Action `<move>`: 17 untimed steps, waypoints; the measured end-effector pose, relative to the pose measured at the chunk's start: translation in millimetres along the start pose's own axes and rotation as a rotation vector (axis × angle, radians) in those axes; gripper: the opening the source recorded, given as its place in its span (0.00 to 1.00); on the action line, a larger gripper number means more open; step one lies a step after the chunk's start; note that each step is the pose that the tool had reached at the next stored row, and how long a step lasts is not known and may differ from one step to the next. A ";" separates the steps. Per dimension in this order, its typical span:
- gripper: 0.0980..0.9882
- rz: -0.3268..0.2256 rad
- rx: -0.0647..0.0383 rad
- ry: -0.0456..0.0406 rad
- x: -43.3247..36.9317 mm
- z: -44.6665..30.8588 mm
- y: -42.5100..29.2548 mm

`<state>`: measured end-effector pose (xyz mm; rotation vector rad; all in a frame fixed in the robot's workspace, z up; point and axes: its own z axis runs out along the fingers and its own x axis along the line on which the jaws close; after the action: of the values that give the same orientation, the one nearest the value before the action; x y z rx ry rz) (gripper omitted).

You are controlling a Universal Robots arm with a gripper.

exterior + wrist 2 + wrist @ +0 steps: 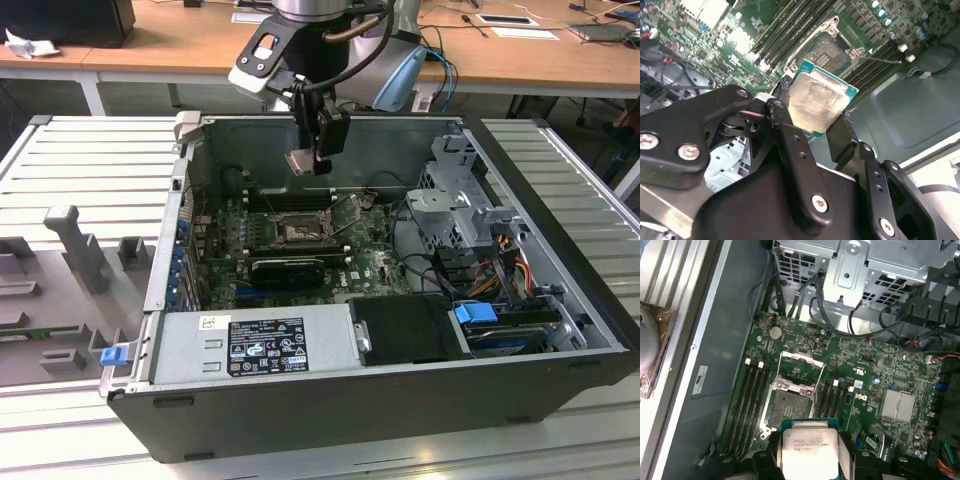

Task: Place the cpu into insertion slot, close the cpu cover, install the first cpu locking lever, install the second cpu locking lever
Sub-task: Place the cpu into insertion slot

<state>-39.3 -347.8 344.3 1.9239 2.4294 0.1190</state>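
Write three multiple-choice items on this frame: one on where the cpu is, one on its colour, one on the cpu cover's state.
1. Where is the cpu?
A. already seated
B. in the pincer, above the motherboard
C. lying loose, unheld

2. Its top face is:
A. silver-grey
B. black
C. red

3. The cpu cover is:
A. shut
B. missing
C. swung open, socket bare

Key:
1 B, the fingers clamp two of its edges in both wrist views.
2 A, the metal lid shows pale grey.
3 C, the frame stands clear of the empty socket.
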 end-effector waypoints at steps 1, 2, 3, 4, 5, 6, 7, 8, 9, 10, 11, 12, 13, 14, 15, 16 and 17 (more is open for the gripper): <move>0.49 0.018 0.000 -0.0015 0.0 1.5 -0.1; 0.49 0.029 -0.001 -0.0023 0.0 2.5 -0.2; 0.49 0.040 -0.001 -0.0031 -0.1 4.0 -0.4; 0.49 0.053 -0.001 -0.0043 -0.1 5.7 -0.5; 0.49 0.062 -0.001 -0.0050 -0.1 7.1 -0.6; 0.49 0.070 -0.001 -0.0058 -0.1 8.5 -0.7; 0.49 0.080 -0.001 -0.0065 -0.2 10.2 -0.9; 0.49 0.089 -0.001 -0.0074 -0.2 12.6 -1.1; 0.49 0.096 -0.002 -0.0080 -0.2 14.4 -1.2; 0.49 0.107 -0.002 -0.0092 -0.2 16.9 -1.5; 0.49 0.121 -0.003 -0.0118 -0.2 17.8 -1.5; 0.49 0.129 -0.003 -0.0139 -0.3 18.3 -1.5; 0.49 0.138 -0.003 -0.0159 -0.3 19.1 -1.6; 0.49 0.147 -0.003 -0.0167 -0.2 20.0 -1.6; 0.49 0.155 -0.003 -0.0174 -0.2 20.9 -1.7; 0.49 0.174 -0.004 -0.0191 -0.2 22.4 -1.9; 0.49 0.190 -0.004 -0.0206 -0.2 23.5 -1.9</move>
<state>-39.3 -347.7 320.7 2.1399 2.2270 0.1086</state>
